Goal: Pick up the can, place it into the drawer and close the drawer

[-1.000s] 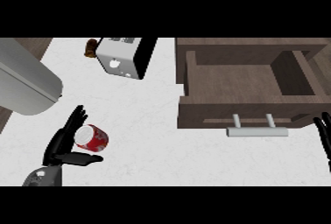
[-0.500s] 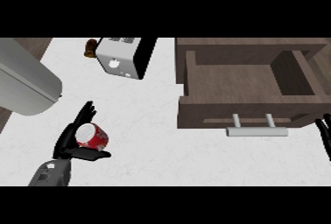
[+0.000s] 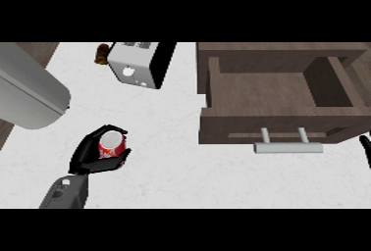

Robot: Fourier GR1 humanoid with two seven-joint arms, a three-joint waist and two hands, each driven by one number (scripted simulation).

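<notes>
The red can (image 3: 111, 145) with a pale top stands on the white counter at the lower left. My left hand (image 3: 94, 159) is curled round it, fingers on its far side and thumb on the near side. At the upper right the brown wooden drawer (image 3: 279, 122) is pulled open, its inside bare, with a pale bar handle (image 3: 287, 146) on its front. Only a sliver of my right hand (image 3: 366, 149) shows at the right edge.
A silver toaster (image 3: 135, 68) stands at the back, with a small brown object (image 3: 100, 54) beside it. A large grey rounded appliance (image 3: 27, 93) fills the left side. White counter (image 3: 174, 166) lies between the can and the drawer.
My left hand's fingers, spread beside the can a second ago, have curled round it. The right hand has slipped further toward the right edge.
</notes>
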